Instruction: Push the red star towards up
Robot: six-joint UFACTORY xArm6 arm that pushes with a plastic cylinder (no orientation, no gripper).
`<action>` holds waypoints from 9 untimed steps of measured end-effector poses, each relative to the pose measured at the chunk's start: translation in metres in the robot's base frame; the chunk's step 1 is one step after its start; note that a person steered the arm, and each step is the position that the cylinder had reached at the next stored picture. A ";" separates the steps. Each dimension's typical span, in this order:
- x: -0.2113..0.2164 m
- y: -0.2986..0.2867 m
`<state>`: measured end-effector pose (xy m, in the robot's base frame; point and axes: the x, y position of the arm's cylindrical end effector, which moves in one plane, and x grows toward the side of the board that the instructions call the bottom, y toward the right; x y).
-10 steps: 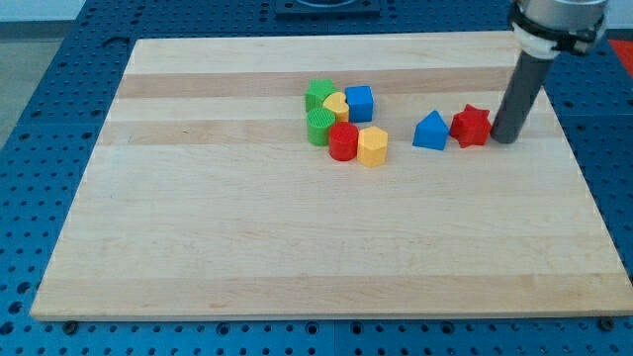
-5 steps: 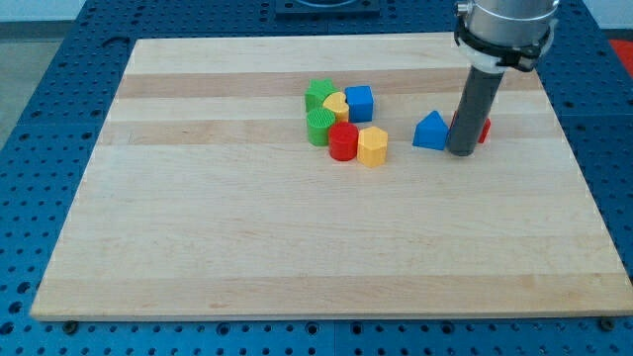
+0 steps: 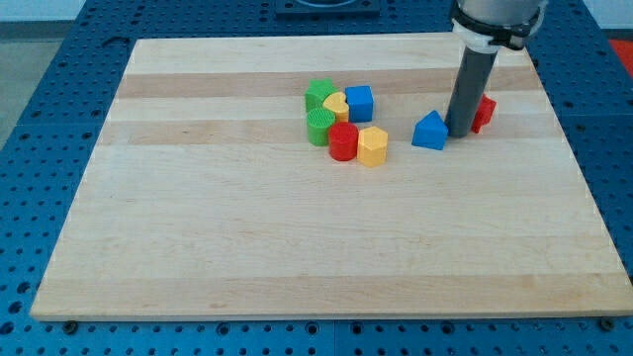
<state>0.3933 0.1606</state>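
Note:
The red star (image 3: 483,113) lies on the wooden board (image 3: 297,237) at the view's upper right, partly hidden behind the dark rod. My tip (image 3: 459,134) rests on the board at the star's lower left edge, touching or nearly touching it. The blue triangular block (image 3: 429,131) sits just to the left of my tip.
A cluster sits near the board's upper middle: two green blocks (image 3: 318,96) (image 3: 319,127), a yellow heart (image 3: 336,104), a blue cube (image 3: 359,102), a red cylinder (image 3: 343,141) and a yellow hexagonal block (image 3: 372,146). The board's right edge is close to the star.
My tip swept from the star's right side around to its lower left, then moved toward the board's far edge. The red star has shifted up and slightly right. The blue triangle has stayed put.

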 end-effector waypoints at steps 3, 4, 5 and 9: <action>-0.006 0.029; -0.012 0.047; -0.018 0.063; -0.064 0.023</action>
